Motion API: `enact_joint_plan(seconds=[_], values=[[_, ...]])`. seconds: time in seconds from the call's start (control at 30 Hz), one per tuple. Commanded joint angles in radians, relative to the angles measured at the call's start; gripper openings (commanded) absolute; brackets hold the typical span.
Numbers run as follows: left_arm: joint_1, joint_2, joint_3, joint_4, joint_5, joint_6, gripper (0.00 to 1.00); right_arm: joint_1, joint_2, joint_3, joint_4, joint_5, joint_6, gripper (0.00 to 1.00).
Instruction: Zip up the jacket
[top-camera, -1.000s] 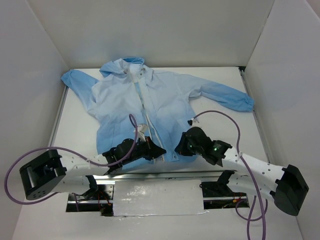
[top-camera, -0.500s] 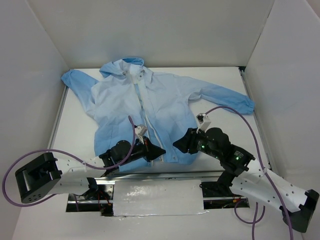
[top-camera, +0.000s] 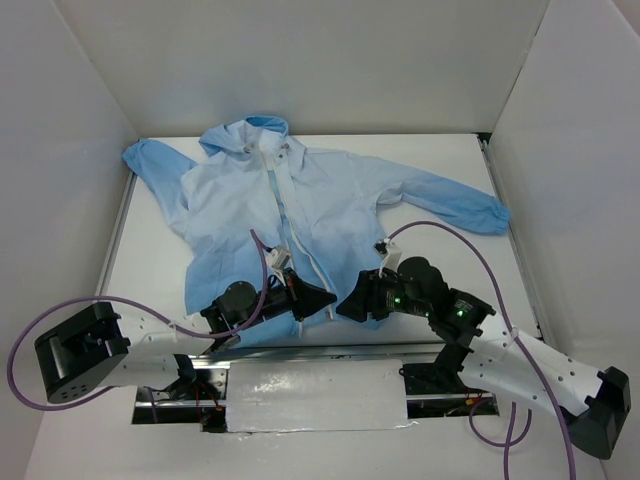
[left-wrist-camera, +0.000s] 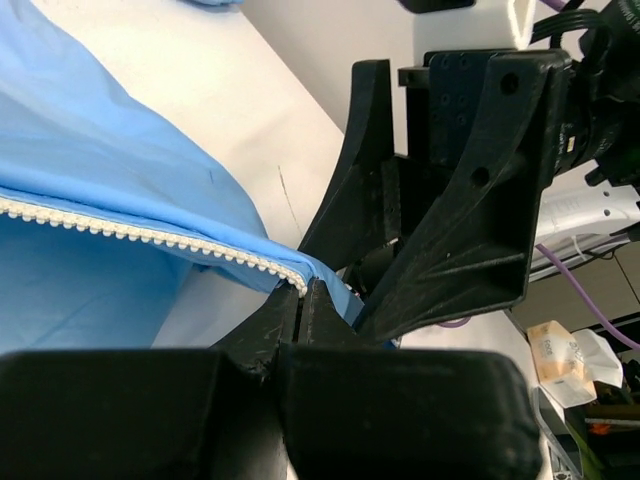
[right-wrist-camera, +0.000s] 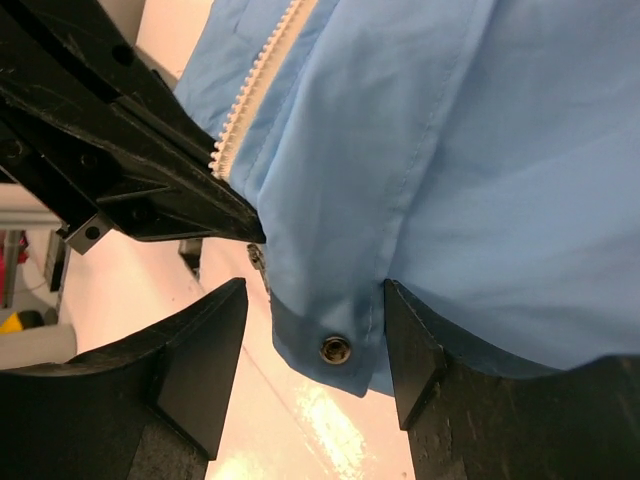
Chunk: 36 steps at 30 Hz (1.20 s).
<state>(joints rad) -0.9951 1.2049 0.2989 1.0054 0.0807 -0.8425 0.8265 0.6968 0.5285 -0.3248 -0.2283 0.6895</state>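
The light-blue jacket (top-camera: 330, 190) lies flat with its hood at the far side and its hem towards me. Its white zipper (top-camera: 285, 215) runs down the front. My left gripper (top-camera: 328, 300) is shut on the bottom end of one zipper strip (left-wrist-camera: 150, 235), and the fabric is pinched between its fingertips (left-wrist-camera: 285, 300). My right gripper (top-camera: 342, 307) stands open just to its right. The right jaws straddle the same front's hem corner, which carries a metal snap (right-wrist-camera: 335, 349), without touching it. The zipper teeth (right-wrist-camera: 262, 75) show beside the left gripper (right-wrist-camera: 150, 190).
White walls enclose the table on three sides. The jacket's sleeves (top-camera: 150, 163) (top-camera: 455, 198) spread to the left and right. A foil-covered panel (top-camera: 315, 395) and a metal rail lie at the near edge between the arm bases. Purple cables (top-camera: 455, 235) loop above both arms.
My right gripper has opened and risen by the hem, close to the left gripper. The left gripper stays shut on the zipper end and has risen.
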Motion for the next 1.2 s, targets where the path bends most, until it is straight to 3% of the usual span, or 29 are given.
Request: enact_joint_plan(seconds=[0.0, 0.17, 0.37, 0.43, 0.63, 0.73, 0.83, 0.97, 1.0, 1.03, 1.1, 1.13, 1.17], values=[[0.001, 0.019, -0.006, 0.176, 0.024, -0.007, 0.00, -0.003, 0.012, -0.024, 0.095, -0.084, 0.002, 0.64], [0.003, 0.047, 0.005, 0.202, 0.025, -0.021, 0.00, -0.003, 0.012, -0.041, 0.136, -0.109, 0.013, 0.62], [0.003, 0.064, 0.014, 0.222, 0.021, -0.032, 0.00, -0.003, 0.018, -0.061, 0.167, -0.103, 0.022, 0.50], [0.003, 0.068, 0.013, 0.231, 0.019, -0.038, 0.00, -0.003, 0.017, -0.071, 0.193, -0.105, 0.033, 0.42], [0.001, 0.104, 0.006, 0.277, 0.025, -0.058, 0.00, -0.003, 0.035, -0.091, 0.257, -0.115, 0.051, 0.38], [0.001, 0.111, 0.003, 0.292, 0.028, -0.066, 0.00, -0.004, 0.030, -0.105, 0.286, -0.115, 0.061, 0.32], [0.003, 0.105, -0.001, 0.286, 0.021, -0.061, 0.00, -0.004, 0.017, -0.110, 0.288, -0.097, 0.064, 0.14], [0.001, 0.056, -0.001, 0.207, -0.021, -0.030, 0.00, -0.004, 0.004, -0.107, 0.273, -0.092, 0.054, 0.12], [0.003, 0.047, 0.005, 0.169, -0.027, -0.026, 0.00, -0.004, 0.003, -0.110, 0.274, -0.095, 0.053, 0.10], [0.003, 0.033, 0.008, 0.148, -0.032, -0.020, 0.00, -0.006, -0.002, -0.111, 0.277, -0.097, 0.053, 0.01], [0.003, 0.025, 0.025, 0.112, -0.035, -0.009, 0.00, -0.004, -0.006, -0.114, 0.285, -0.098, 0.051, 0.00], [0.003, 0.022, 0.032, 0.078, -0.033, -0.006, 0.03, -0.004, -0.011, -0.117, 0.302, -0.106, 0.048, 0.00], [0.001, 0.022, 0.046, 0.056, -0.033, 0.002, 0.24, -0.004, -0.014, -0.122, 0.308, -0.106, 0.045, 0.00]])
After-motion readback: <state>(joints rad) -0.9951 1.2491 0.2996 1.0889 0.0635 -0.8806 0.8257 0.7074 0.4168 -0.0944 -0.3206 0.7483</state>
